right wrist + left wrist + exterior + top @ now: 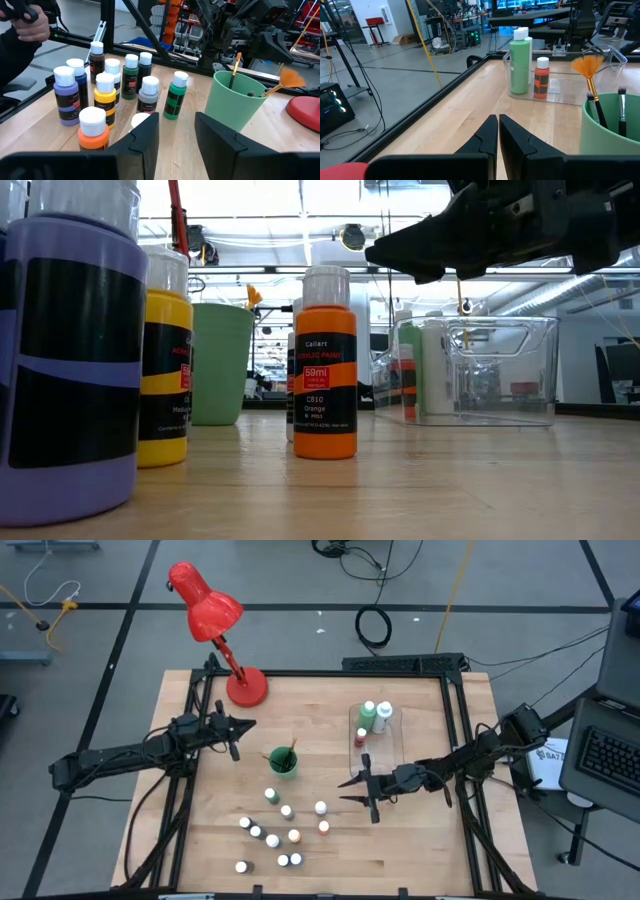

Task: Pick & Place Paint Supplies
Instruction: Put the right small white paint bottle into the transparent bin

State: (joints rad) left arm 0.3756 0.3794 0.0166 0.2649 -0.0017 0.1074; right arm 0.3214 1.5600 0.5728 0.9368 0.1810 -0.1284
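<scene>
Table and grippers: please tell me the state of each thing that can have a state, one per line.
Left gripper: shut, empty, near the lamp.
Right gripper: open, empty, above the small bottles.
Clear tray: holds two tall bottles and one small red bottle.
Green cup: upright, brushes standing inside.
Small bottles: upright, capped, on the table.
Red lamp: upright; lit or not, cannot tell.

The desk (420, 850) is light wood with a fine grain. The lamp (205, 605) is bright red. The round cup (234, 102) is pale green, and the brush (589, 67) in it has orange bristles. The small bottles have white caps: one orange bottle (325, 365) with black bands (its label text is white), one yellow bottle (105, 97), one purple bottle (66, 95), one green bottle (176, 95). The tray (480, 370) is clear. Both arms are dark.
</scene>
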